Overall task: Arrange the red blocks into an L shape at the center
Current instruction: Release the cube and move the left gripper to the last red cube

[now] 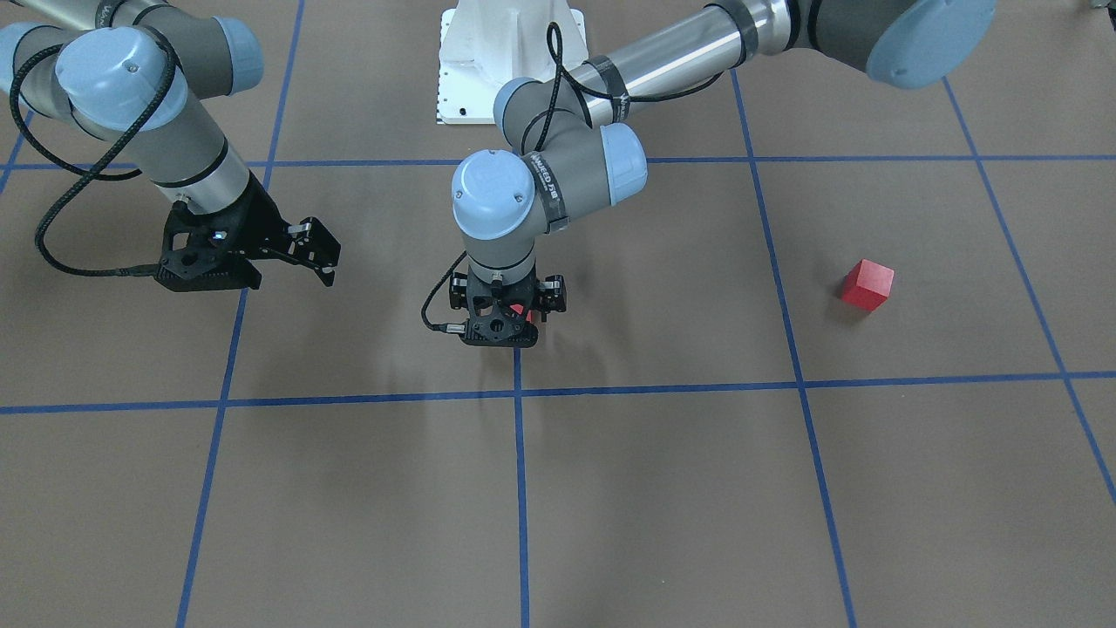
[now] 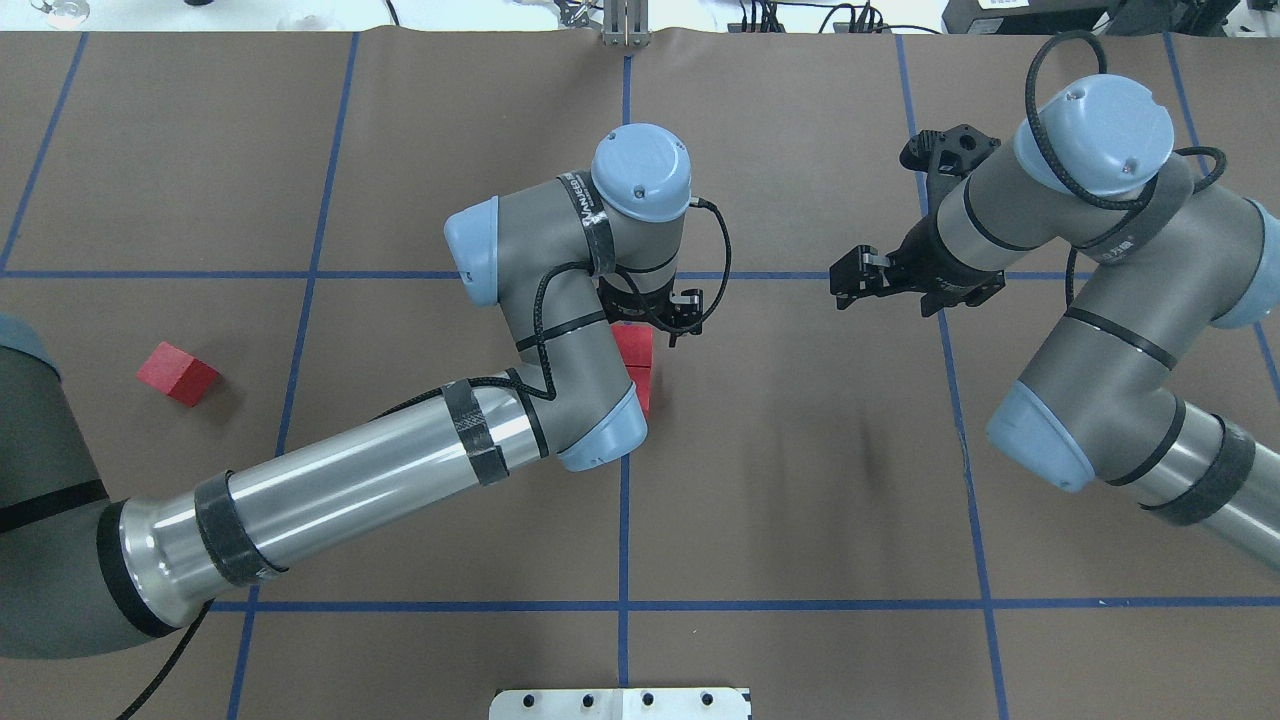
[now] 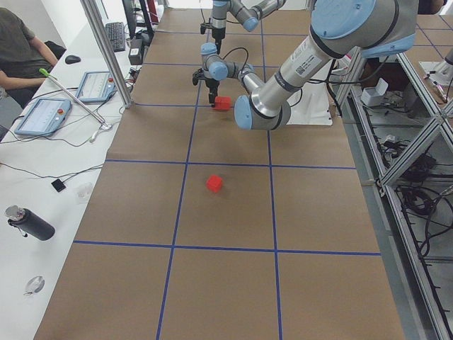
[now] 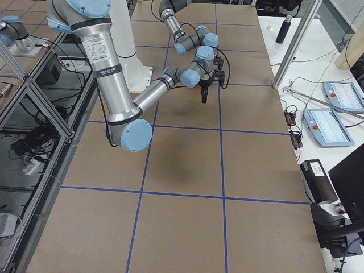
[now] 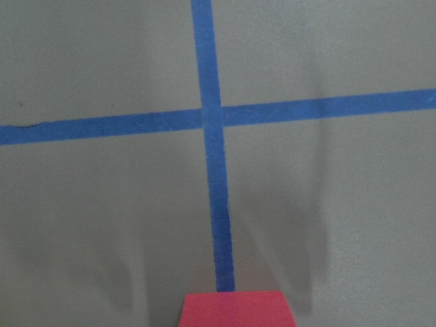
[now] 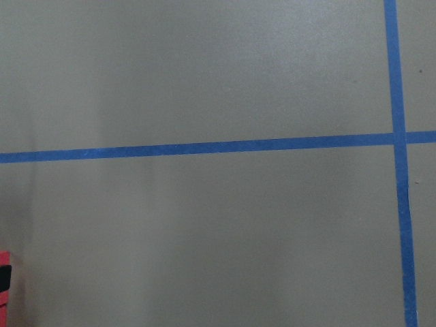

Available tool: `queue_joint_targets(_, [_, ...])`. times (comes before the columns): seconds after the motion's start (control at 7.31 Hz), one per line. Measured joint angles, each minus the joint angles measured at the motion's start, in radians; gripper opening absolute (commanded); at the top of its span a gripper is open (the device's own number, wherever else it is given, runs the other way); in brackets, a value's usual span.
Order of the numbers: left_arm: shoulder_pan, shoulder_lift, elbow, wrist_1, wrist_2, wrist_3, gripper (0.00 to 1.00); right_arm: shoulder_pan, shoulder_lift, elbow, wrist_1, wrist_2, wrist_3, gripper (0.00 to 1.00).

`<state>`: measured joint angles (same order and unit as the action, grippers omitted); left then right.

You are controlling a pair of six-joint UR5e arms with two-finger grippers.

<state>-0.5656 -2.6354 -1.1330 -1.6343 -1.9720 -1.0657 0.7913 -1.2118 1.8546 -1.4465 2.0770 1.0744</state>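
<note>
The left tool [image 2: 672, 315] points straight down at the middle of the table [image 1: 663, 488], just beside the blue tape line [image 1: 520, 488] that runs toward the robot's base. Its fingers are wide apart and not clamped on anything.

Directly below it sit the central red blocks [image 2: 637, 350]. They show as a red patch longer than a single cube, which appears to be two cubes touching in a row along the tape line. The forearm covers much of them, and the seam between them is not clear. In the left wrist view one flat red top [image 5: 235, 310] fills the lower edge, at the end of the tape line.

The lone red cube [image 1: 867, 284] rests well apart from them, out on the robot's left side. It sits inside a grid square, turned at an angle to the tape lines, with nothing touching it.

The right tool [image 1: 330, 262] hangs above the table on the robot's right, tilted toward the centre. Its fingers are spread apart with nothing between them.
</note>
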Motion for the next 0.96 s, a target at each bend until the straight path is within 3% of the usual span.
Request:
queue_joint_targets(0.27, [-0.038, 0.066, -0.121, 0.029, -0.003, 0.003, 0.99, 0.001, -0.001, 0.000, 0.000, 0.000, -0.001, 1.00])
queue_joint_targets(0.68, [-0.117, 0.447, -0.522, 0.029, -0.036, 0.011, 0.99, 0.002, -0.003, -0.003, 0.000, -0.004, -0.001, 1.00])
queue_joint_targets(0.96, [-0.223, 0.708, -0.684, 0.014, -0.101, 0.106, 0.99, 0.002, -0.003, -0.002, 0.000, -0.011, -0.002, 1.00])
